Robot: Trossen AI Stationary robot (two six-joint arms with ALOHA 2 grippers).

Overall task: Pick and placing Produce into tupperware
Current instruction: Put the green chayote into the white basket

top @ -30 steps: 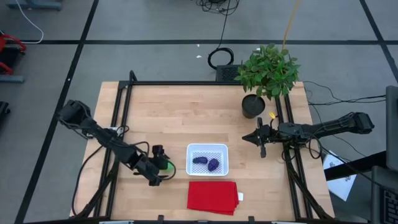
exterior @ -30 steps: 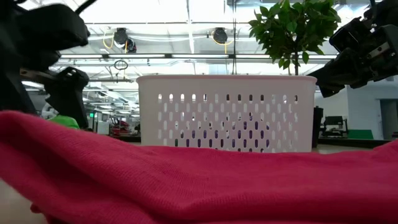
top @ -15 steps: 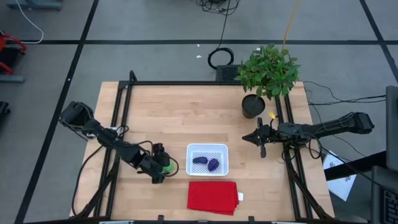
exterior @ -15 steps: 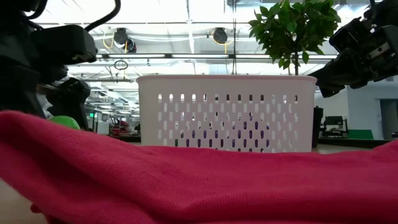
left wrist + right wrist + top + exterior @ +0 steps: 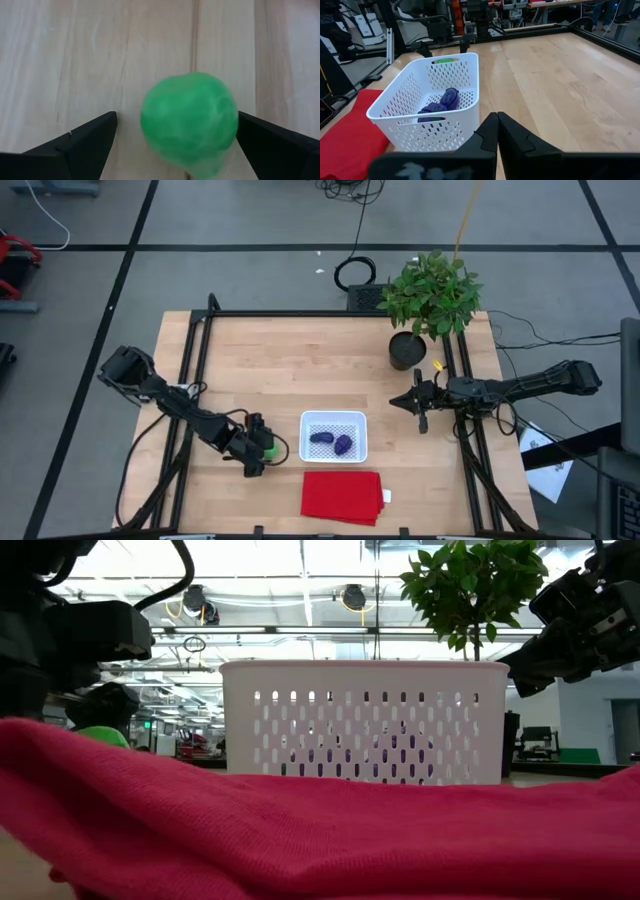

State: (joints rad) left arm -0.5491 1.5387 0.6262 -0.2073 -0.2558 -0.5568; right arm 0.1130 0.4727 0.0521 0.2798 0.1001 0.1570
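Left tool: low over the bench, just beside the tub's outer wall. Fingers apart, one on each side of the green ball; the wrist view shows a clear gap on one side, while the other finger stands close against the ball. Whether the ball rests on the wood or hangs just above it cannot be told.

Green ball: between the left tool's fingers, outside the tub, near its wall. In the low view it shows as a green spot under the dark arm.

Tub: white, perforated walls, mesh bottom, upright on the bench between the two tools, closer to the left one. The right wrist view shows it ahead of the right tool, beyond the closed fingertips.

Purple pieces: two, both inside the tub, lying side by side and near touching.

Right tool: well apart from the tub on its far side from the left tool, held above the bench near the bench frame. Fingers together, holding nothing.

Red cloth: flat on the bench, just beside the tub at the bench's near edge; fills the lower low view.

Potted plant: upright at the bench's far corner, near the right tool.
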